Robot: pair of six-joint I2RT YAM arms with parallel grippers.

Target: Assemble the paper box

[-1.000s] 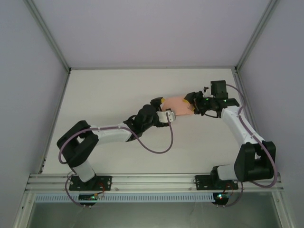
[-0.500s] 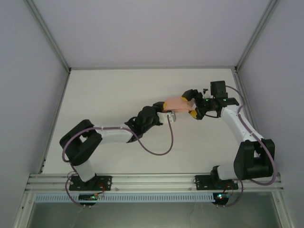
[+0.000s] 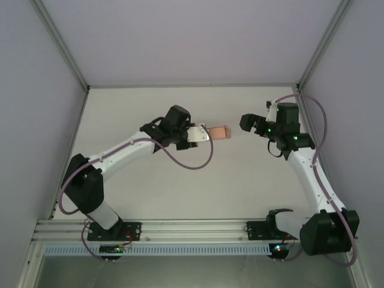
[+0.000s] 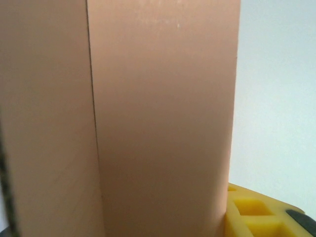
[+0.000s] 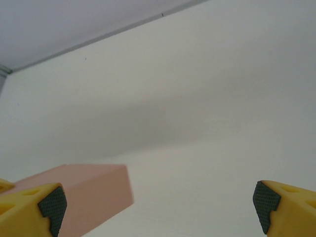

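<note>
The paper box [image 3: 219, 131] is a small salmon-pink box, its right end still open, and my left gripper [image 3: 209, 133] is shut on its left end near the middle of the table. In the left wrist view the paper box [image 4: 158, 118] stands right in front of the camera, with one yellow finger pad [image 4: 256, 213] against its right side. My right gripper [image 3: 248, 123] is open a short way to the right of the box, not touching it. The right wrist view has the box [image 5: 91, 192] at lower left, outside the wide-open right gripper [image 5: 159, 206].
The white table [image 3: 180, 180] is bounded by white walls with an aluminium frame rail [image 3: 192, 229] along the near edge. The left arm's purple cable [image 3: 201, 165] loops below the box. Bare table lies between the two grippers.
The right gripper has let go of the box, opened and drawn back to the right. The left arm has swung left and further back, carrying the box with it.
</note>
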